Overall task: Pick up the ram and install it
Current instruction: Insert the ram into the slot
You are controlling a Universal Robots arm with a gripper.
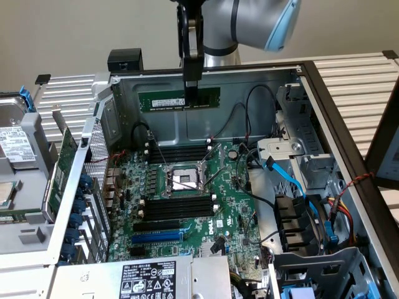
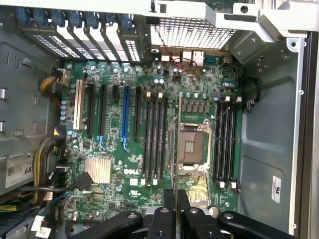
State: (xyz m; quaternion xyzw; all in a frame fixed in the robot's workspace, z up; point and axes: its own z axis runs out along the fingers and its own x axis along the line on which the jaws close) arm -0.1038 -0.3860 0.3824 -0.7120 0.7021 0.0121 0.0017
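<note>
The ram (image 1: 159, 99), a long thin green stick with a white label, hangs level above the open computer case, near its back wall. My gripper (image 1: 191, 101) comes straight down and is shut on the ram near its middle. In the wrist view the ram (image 2: 178, 149) shows edge-on as a thin line between my black fingers (image 2: 164, 219), high above the motherboard (image 2: 124, 174). Beneath it lie the CPU socket (image 2: 192, 147) and black memory slots on either side (image 2: 156, 139) (image 2: 225, 139). The slots (image 1: 181, 152) (image 1: 181, 207) also flank the socket (image 1: 184, 180) in the exterior view.
A metal case wall (image 1: 187, 128) rises behind the board. An upright green expansion card (image 1: 62, 168) and a hard drive (image 1: 15, 140) sit at the exterior view's left. Blue and black cables (image 1: 293, 180) run along the right. A labelled power supply (image 1: 146, 280) is in front.
</note>
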